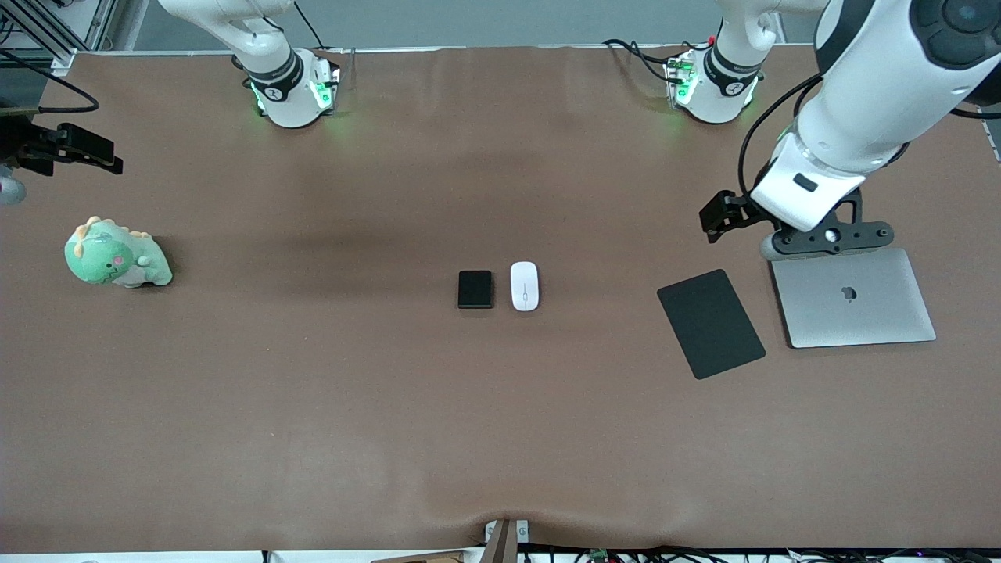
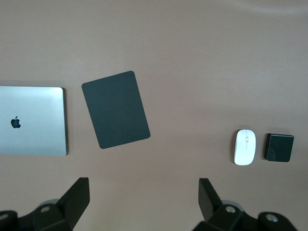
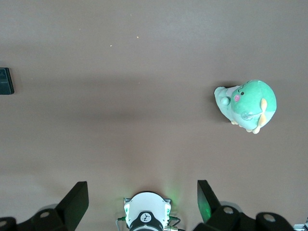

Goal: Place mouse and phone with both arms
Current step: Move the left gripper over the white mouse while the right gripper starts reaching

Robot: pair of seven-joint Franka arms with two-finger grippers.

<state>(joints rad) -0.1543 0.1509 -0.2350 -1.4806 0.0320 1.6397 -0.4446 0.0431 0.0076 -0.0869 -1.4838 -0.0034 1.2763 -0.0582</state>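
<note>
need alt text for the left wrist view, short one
Looking down on a brown table: the left gripper hangs open with nothing between its two black fingers. On the table lie a closed silver laptop, a flat black mat beside it, and, apart from these, a white mouse next to a small black phone.
</note>
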